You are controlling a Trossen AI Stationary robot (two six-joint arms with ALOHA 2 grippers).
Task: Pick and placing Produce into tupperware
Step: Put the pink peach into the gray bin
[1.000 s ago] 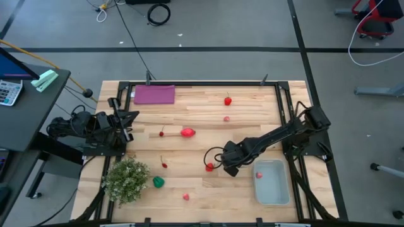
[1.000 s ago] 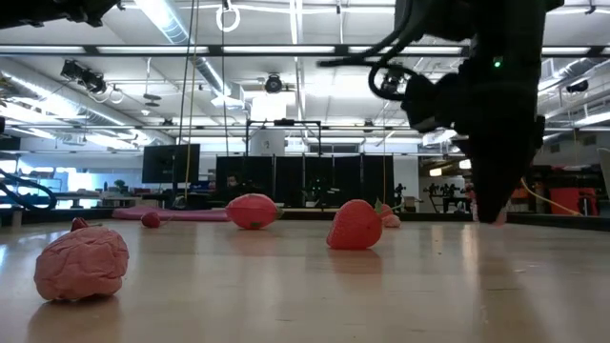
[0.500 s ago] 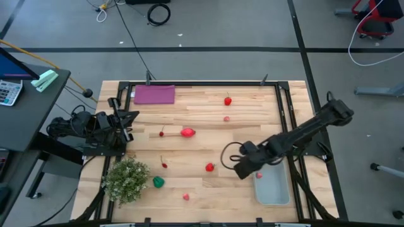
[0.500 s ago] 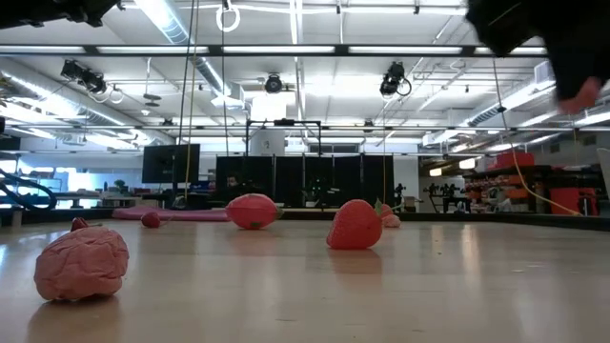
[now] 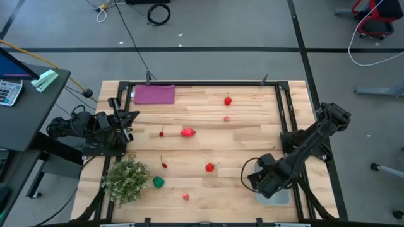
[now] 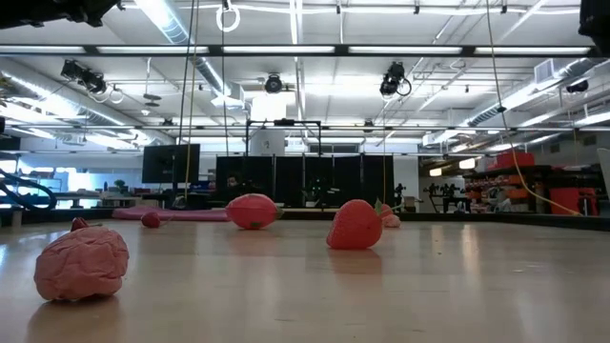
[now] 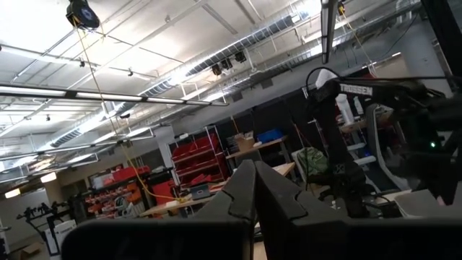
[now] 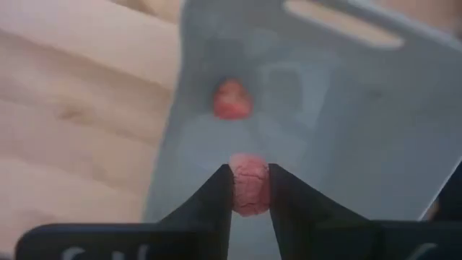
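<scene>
- Pink produce piece [image 8: 250, 186] pinched between the right gripper [image 8: 250, 189] fingers, hanging over the tupperware [image 8: 375, 123]; jaws partly closed, snug on the piece, not yet let go.
- One red piece [image 8: 232, 100] already lies on the tupperware floor, just beyond the held one. So one in, one about to go in, judging by this.
- Tupperware sits at the near right corner of the table [image 5: 252, 129]; in the high view the right arm covers most of it, only a pale edge [image 5: 279, 198] showing.
- Left to collect, high view: strawberry [image 5: 209, 167] mid-table, larger pink-red piece [image 5: 187, 132], red piece [image 5: 228, 100] near the far edge, small pink bit [image 5: 226, 118] below it, two cherry-like bits [image 5: 161, 133] and [image 5: 165, 164], pink piece [image 5: 186, 197] at the near edge, green piece [image 5: 158, 182] beside the bushy plant [image 5: 126, 180].
- Roughly eight pieces out on the wood: task early, most of it ahead.
- Left gripper [image 7: 254, 189] parked at the table's left edge, fingers pressed together, holding nothing.
- Purple mat [image 5: 154, 94] at the far left corner, nothing on it.
</scene>
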